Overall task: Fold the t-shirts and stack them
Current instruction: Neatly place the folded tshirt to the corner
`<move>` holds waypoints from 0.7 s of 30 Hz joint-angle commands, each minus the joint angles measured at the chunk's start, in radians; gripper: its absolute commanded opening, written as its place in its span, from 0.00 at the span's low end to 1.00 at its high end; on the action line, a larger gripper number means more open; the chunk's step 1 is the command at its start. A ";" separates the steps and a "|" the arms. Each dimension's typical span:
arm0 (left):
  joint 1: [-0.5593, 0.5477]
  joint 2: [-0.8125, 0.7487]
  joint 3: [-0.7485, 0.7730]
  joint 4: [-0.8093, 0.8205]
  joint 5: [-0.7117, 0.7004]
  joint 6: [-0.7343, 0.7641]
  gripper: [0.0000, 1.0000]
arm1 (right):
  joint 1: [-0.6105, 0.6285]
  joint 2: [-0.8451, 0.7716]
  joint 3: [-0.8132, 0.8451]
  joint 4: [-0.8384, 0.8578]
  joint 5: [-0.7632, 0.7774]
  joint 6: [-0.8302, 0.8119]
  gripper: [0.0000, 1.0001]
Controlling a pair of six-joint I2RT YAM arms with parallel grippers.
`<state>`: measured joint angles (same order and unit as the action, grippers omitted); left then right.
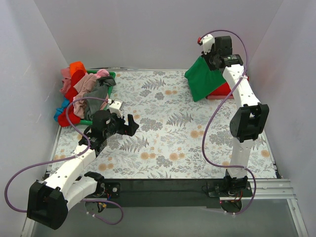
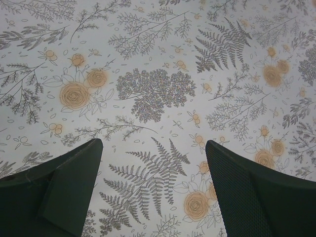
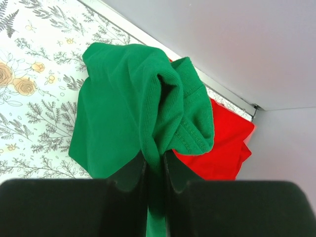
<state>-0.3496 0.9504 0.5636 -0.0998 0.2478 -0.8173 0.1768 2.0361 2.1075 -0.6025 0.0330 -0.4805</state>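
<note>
Right wrist view: right fingers (image 3: 132, 170) are clamped on a bunched fold of the green shirt (image 3: 123, 108), cloth squeezed btwn them w/ no gap showing. Shirt hangs ahead of and below the fingers as a loose wad; its long axis runs straight out from the pinch, w/ the stitched hem curling back toward the fingers on the right side. A red shirt (image 3: 222, 143) lies flat just beyond and right of the fingers, at the table's far corner, partly under the green one. Can't tell if the green shirt's low edge touches the table (image 2: 158, 84). Left fingers (image 2: 64, 192) are wide apart, nothing btwn them, only bare table under them. The heap of shirts (image 1: 81, 94) sits in a basket (image 1: 112, 75) off to the left fingers' side, near but not touching. Handling, as a guess: soft thin cotton, light, limp, not fragile, so it'll sag and bunch from a single pinch and won't hold any shape. Better hold prob. two spread points along a hem or the shoulders, one per arm, to open it flat before folding.
</note>
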 commanded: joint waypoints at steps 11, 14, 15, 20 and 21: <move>0.000 -0.002 -0.008 0.011 0.013 0.017 0.85 | -0.036 -0.114 0.082 0.101 0.030 -0.023 0.01; 0.000 -0.001 -0.008 0.011 0.013 0.017 0.85 | -0.040 -0.122 0.080 0.106 0.024 -0.021 0.01; 0.000 -0.001 -0.008 0.011 0.015 0.017 0.85 | -0.040 -0.123 0.080 0.106 0.024 -0.021 0.01; 0.000 0.001 -0.008 0.011 0.013 0.018 0.85 | -0.051 -0.128 0.077 0.112 0.028 -0.023 0.01; 0.000 0.001 -0.008 0.009 0.013 0.018 0.85 | -0.054 -0.128 0.077 0.113 0.033 -0.026 0.01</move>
<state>-0.3496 0.9546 0.5636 -0.0975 0.2485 -0.8146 0.1318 1.9736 2.1319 -0.5724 0.0509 -0.4980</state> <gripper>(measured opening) 0.847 0.173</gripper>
